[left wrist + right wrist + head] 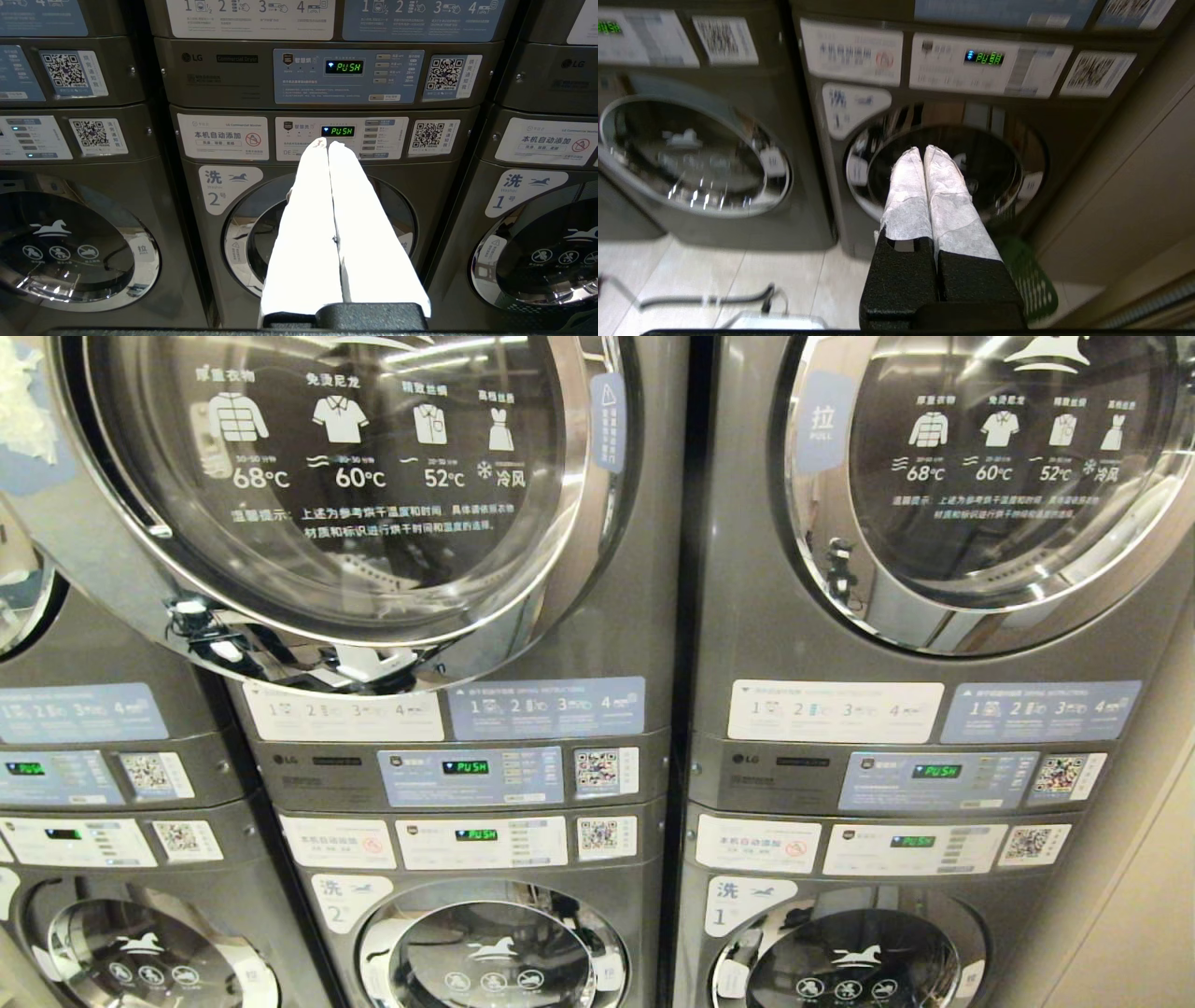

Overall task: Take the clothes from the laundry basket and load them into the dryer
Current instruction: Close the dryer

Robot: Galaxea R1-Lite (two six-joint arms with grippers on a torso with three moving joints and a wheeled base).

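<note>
Both sets of fingers are clenched on nothing: the right gripper [923, 150] points at washer 1 [945, 168], the left gripper [328, 143] at washer 2 [322, 233]. The laundry basket [1029, 280] sits on the floor at the right gripper's four o'clock. In the head view, the dryer [317, 476] fills ten o'clock, its door [308, 495] ajar.

The dryer [597, 616] is clad in dark grey satin metal, its door [327, 476] ringed in mirror-bright chrome around glossy glass. Smooth printed stickers [551, 707] are seen on the panels. The laundry basket [1029, 280] is dull green perforated plastic; the right gripper [923, 150] fingers are wrapped in rough white tape.
</note>
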